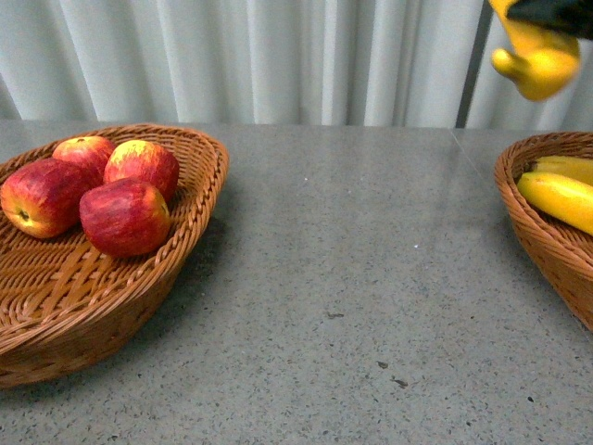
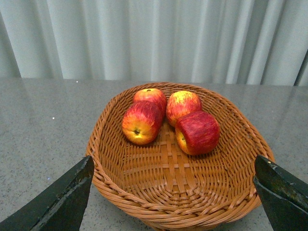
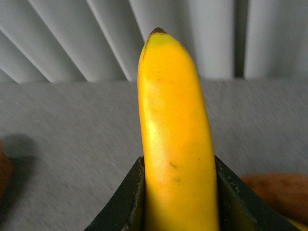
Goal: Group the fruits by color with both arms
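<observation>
Right pincer clamped on banana, raised above right basket holding two bananas; left pincer apart, hovering on the near side of left basket; four apples grouped toward far side; grey surface between baskets

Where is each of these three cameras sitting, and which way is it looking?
Front view: on the robot's body, facing across the table; the right pincer holds a banana at the top corner.
Left wrist view: on the left arm, on the near side of the apple basket; open pincer fingers show.
Right wrist view: on the right arm, along the gripped banana.
Front and left wrist views share the four apples.
</observation>
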Action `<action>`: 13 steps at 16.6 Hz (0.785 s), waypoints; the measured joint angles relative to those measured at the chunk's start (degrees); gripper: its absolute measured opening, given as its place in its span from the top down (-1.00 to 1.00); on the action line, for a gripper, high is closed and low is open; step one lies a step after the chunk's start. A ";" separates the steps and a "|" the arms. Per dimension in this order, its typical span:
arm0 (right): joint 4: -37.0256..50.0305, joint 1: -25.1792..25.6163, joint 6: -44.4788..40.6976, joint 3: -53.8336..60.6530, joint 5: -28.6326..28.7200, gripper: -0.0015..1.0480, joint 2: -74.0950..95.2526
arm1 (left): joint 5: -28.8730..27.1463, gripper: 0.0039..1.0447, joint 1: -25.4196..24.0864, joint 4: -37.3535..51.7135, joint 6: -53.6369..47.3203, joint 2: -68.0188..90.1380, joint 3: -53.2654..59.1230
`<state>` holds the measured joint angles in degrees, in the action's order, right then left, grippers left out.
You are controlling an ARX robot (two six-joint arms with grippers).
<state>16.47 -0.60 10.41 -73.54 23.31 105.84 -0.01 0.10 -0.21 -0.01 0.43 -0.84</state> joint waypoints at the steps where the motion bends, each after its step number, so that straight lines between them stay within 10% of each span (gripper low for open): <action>1: -2.82 3.80 -2.45 4.15 -0.79 0.38 -1.14 | 0.00 -0.88 0.00 0.00 -0.02 0.00 0.00; 8: -11.96 16.41 -28.41 15.43 0.15 0.38 -11.19 | 0.00 -0.88 0.00 0.02 -0.02 0.00 0.00; 13: -14.27 16.79 -33.42 16.24 2.56 -0.63 -15.10 | 0.00 -0.88 0.00 0.02 0.00 0.00 0.00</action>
<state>2.20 16.19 -23.00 -57.30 25.87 90.74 -0.01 0.10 -0.19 -0.01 0.43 -0.84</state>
